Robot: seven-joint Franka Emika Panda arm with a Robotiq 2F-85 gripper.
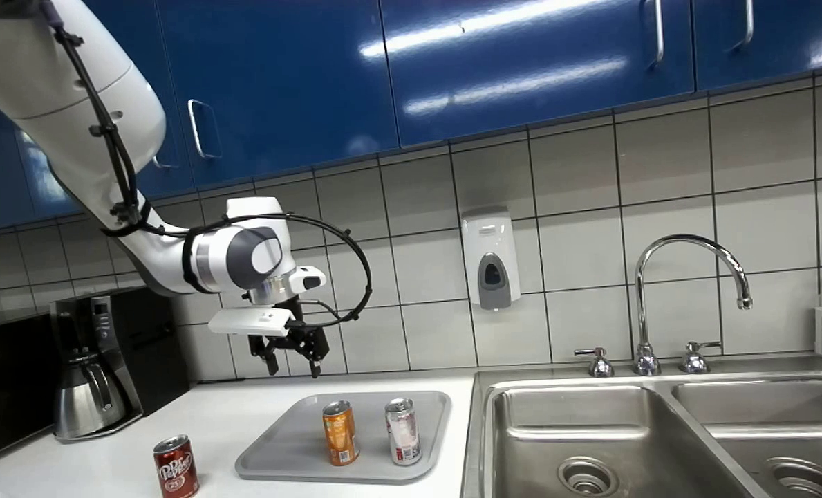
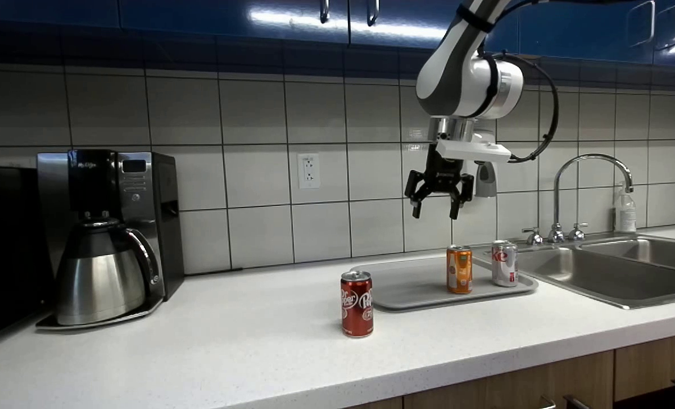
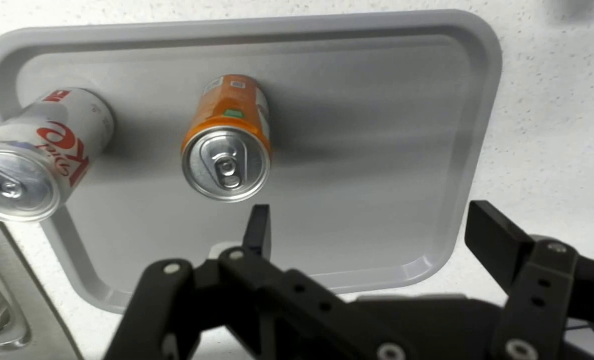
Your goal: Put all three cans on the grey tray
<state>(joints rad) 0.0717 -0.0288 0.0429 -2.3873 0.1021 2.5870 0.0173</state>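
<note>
One orange can (image 1: 341,437), one silver-grey can (image 1: 403,437) and one red can (image 2: 357,309) make three in all, each upright. Two are in the single grey tray (image 2: 408,284): the silver-grey toward its right end, the orange left of it, the pair standing apart. The red one is outside, on the white surface (image 2: 229,346), left of the tray and nearer. The two fingers (image 3: 494,245) are spread apart above the tray. To the right are two sink basins (image 1: 529,449), each with one drain (image 1: 588,477). On the left, one coffee pot (image 2: 101,289) sits in the coffee maker (image 2: 167,227).
</note>
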